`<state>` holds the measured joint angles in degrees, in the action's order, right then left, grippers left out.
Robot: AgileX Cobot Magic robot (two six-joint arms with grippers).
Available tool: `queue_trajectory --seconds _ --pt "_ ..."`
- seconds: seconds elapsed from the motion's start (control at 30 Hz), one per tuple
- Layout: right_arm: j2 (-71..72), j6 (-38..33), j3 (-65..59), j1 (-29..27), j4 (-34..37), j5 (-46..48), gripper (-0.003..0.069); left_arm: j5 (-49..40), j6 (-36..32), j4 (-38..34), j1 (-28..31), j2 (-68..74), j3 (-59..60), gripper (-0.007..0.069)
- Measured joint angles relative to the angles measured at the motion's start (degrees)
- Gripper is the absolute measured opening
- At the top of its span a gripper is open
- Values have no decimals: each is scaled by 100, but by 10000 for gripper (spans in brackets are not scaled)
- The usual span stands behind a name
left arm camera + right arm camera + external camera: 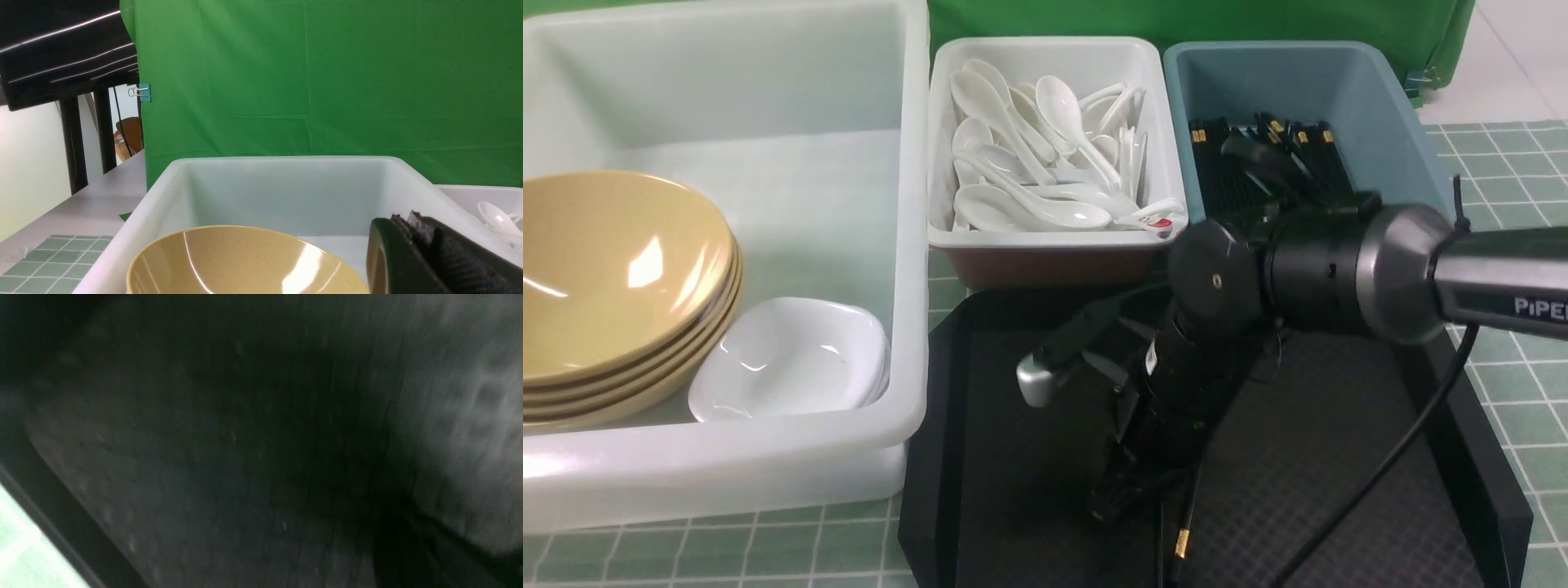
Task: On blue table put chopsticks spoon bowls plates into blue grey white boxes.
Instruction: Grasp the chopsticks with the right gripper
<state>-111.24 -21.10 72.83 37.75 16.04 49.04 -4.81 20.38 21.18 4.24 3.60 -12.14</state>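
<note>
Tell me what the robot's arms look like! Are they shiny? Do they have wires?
The right arm is mostly black, built from round, chunky joints, with one shiny silver-grey cone-shaped collar. White letters on its dark grey tube start "PiPE". A thin black cable runs from it. The left gripper has dark fingers with rough, woven-looking black pads.

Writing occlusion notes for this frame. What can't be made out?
- Right wrist view: blurred and dark; mostly the black tray texture shows.
- Front view: right end effector is black on black, under its own wrist; a grip on the chopstick cannot be confirmed.
- Front view: bowls cut by the frame edge.
- Left wrist view: left end effector cut by the frame edge.
</note>
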Motion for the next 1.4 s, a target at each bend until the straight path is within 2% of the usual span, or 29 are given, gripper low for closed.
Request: queue_trajectory --seconds 0.13,0.33,0.5,0.7,0.77,0.9,0.97,1.07,1.2,1.3,1.4 --pt "111 288 -233 -222 -86 8 43 0 -30 0 0 0 0 2" --pt "426 689 -666 -697 -583 162 43 0 -39 0 0 0 0 2" --pt "978 721 -1123 -1025 -932 116 43 -5 -39 0 0 0 0 2" --pt "1601 442 -1151 -1038 -965 -415 52 -5 -39 0 0 0 0 2" --pt "1634 140 -1151 -1038 -965 -657 90 -5 -39 0 0 0 0 2" --pt "1436 -9 -1151 -1038 -965 -803 161 -5 -39 0 0 0 0 2" --pt "1156 -15 -1151 -1038 -965 -864 226 -5 -39 0 0 0 0 2" --pt "807 -15 -1151 -1038 -903 -922 253 -5 -44 0 0 0 0 2" --pt "706 -40 -1126 -1050 -823 -965 221 -5 -44 0 0 0 0 2" --pt "744 -236 -1119 -1075 -785 -901 90 -5 -44 0 0 0 0 2" --pt "906 -330 -1157 -1075 -741 -683 49 -5 -44 0 0 0 0 2"
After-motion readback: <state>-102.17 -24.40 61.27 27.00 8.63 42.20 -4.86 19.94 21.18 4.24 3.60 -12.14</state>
